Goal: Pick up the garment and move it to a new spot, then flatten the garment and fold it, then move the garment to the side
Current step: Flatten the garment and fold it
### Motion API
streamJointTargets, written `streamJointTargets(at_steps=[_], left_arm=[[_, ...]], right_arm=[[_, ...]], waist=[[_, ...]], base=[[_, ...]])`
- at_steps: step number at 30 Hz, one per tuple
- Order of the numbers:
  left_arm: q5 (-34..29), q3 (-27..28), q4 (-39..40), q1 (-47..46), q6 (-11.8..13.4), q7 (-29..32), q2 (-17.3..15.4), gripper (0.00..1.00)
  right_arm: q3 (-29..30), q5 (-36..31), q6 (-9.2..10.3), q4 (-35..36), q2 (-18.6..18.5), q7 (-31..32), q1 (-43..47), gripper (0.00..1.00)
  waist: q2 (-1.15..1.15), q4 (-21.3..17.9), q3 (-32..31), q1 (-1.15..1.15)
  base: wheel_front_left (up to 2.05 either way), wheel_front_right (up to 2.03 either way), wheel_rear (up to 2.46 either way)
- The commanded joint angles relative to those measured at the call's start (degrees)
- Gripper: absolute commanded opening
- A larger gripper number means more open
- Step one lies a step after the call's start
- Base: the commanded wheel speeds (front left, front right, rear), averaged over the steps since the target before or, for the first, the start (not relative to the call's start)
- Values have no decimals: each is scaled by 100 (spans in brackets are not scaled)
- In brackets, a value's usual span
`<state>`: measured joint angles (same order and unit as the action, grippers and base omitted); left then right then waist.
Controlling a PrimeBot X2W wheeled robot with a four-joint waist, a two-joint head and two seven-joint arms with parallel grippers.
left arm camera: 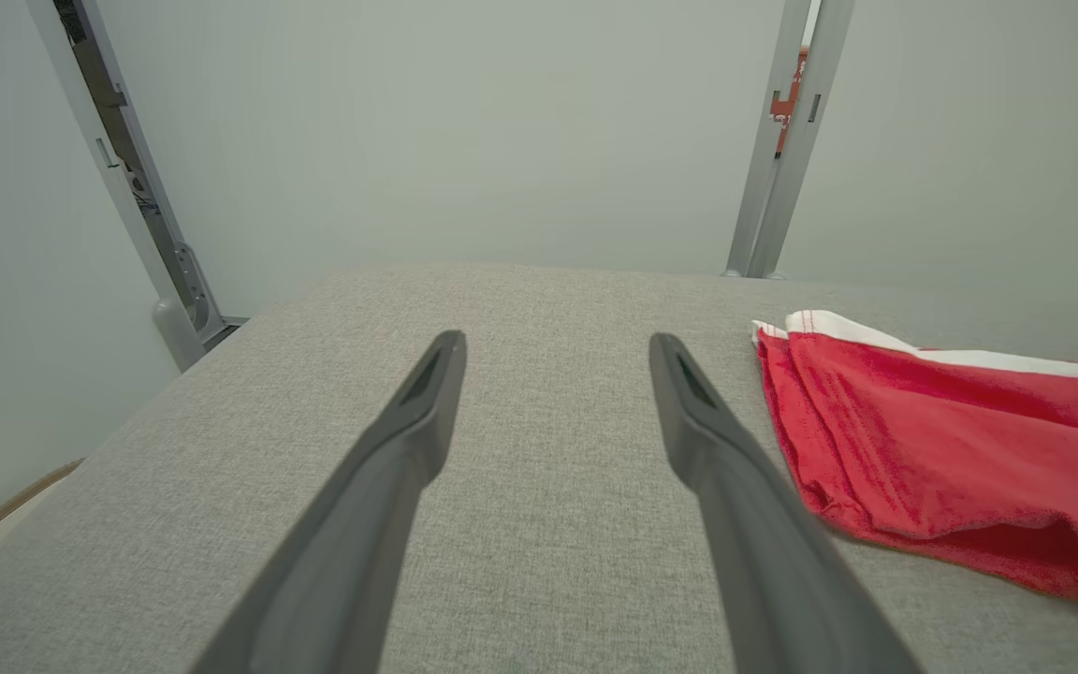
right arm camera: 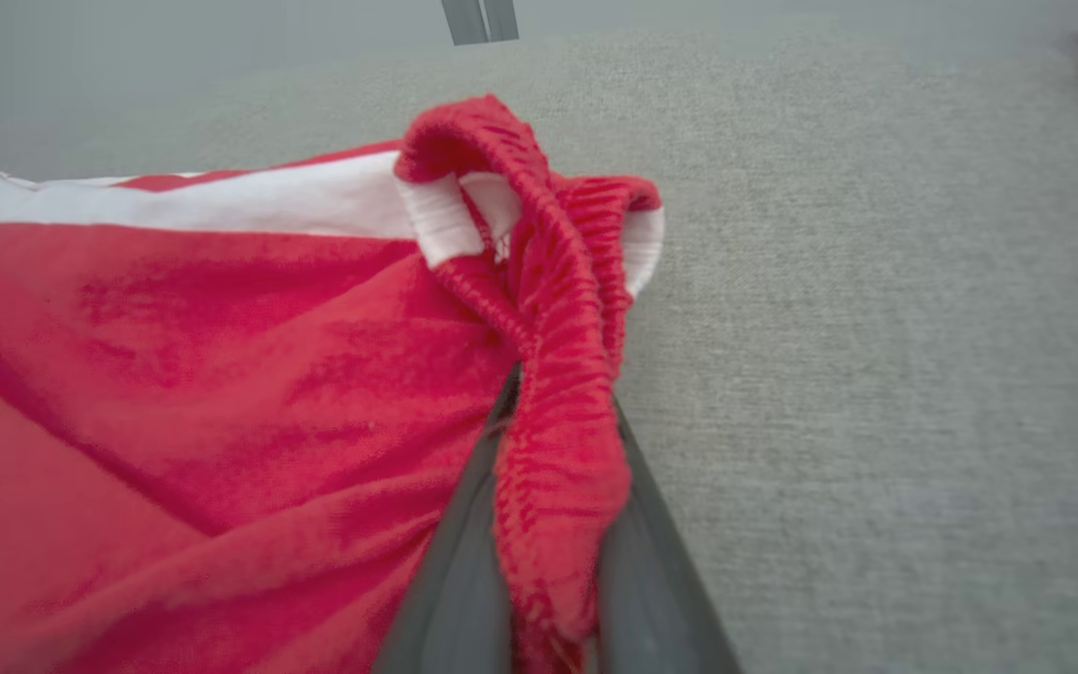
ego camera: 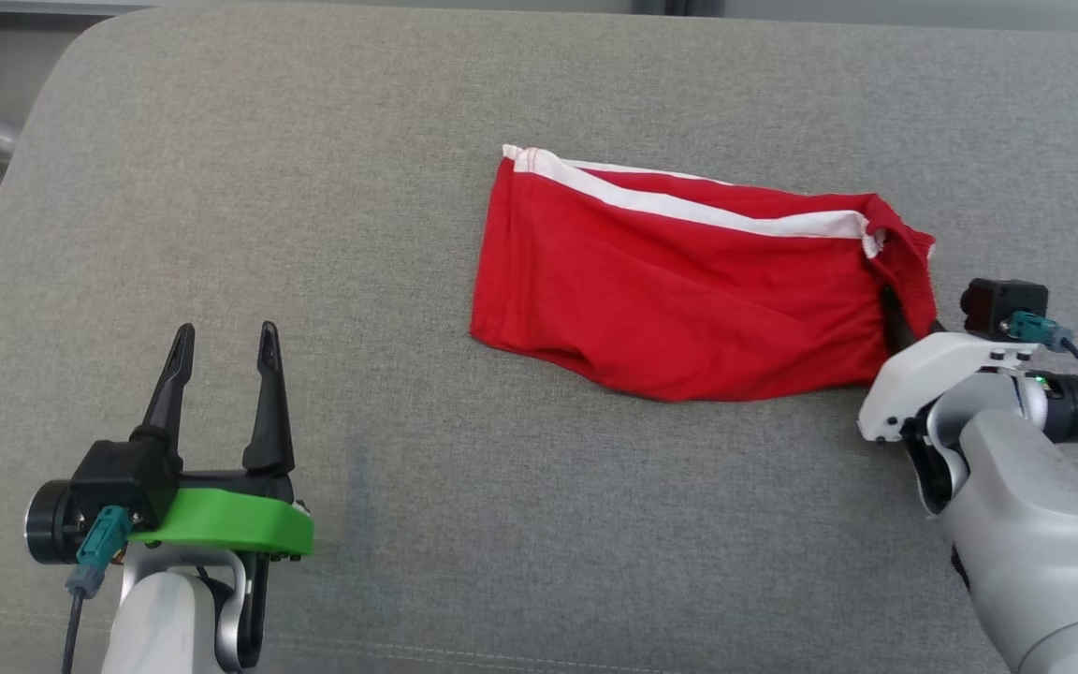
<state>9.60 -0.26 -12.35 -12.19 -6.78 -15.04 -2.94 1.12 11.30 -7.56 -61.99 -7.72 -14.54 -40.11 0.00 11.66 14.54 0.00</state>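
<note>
Right tool point(ego camera: 895, 318) pinches the elastic edge of the red shorts point(ego camera: 689, 300) at mid-right; left tool point(ego camera: 221, 342), spread, sits lower left, well apart.

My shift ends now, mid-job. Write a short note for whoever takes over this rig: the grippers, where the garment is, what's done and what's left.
Left gripper: open, nothing in it, over the grey cushion and well clear of the cloth.
Right gripper: shut on the red garment, pinching the bunched elastic waistband at its right end.
Garment: lying mid-cushion, wrinkled, white stripe along the far edge.
Done: flattening, the fold in half, the grasp.
Left: fold the waistband end over, move aside.
</note>
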Motion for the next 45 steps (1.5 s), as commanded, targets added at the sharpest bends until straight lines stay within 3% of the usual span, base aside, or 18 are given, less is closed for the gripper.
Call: streamJointTargets(at_steps=[1,8,13,17,26,31,38,45], left_arm=[[-41,14,11,73,3,-15,1,100],[-3,-13,31,210,24,-15,0,100],[10,-45,40,268,46,-15,-1,100],[29,-50,38,323,76,-15,-2,100],[85,-126,21,355,133,-15,-1,100],[118,-142,30,331,151,-15,-1,100],[201,-256,19,186,185,-15,-1,100],[277,-368,45,98,232,-15,-2,100]], right_arm=[[-37,95,16,-21,-209,-30,140,0],[-340,444,16,66,-900,51,254,0],[-600,983,16,296,-1162,495,143,0],[-895,1421,15,665,-1159,886,45,0],[-1378,2593,13,1806,-897,1807,134,0],[-1512,2919,12,2344,-710,2174,182,0],[-1665,2811,11,2549,-189,2342,77,0],[-1584,2490,10,2134,274,2115,-61,0]], waist=[[0,-137,-127,0],[0,-412,-312,0],[0,-574,-387,0],[0,-680,-453,0],[0,-747,-528,0],[0,-733,-483,0],[0,-605,-373,0],[0,-443,-233,0]], base=[[0,0,0],[0,0,0],[0,0,0],[0,0,0],[0,0,0],[0,0,0],[0,0,0],[0,0,0]])
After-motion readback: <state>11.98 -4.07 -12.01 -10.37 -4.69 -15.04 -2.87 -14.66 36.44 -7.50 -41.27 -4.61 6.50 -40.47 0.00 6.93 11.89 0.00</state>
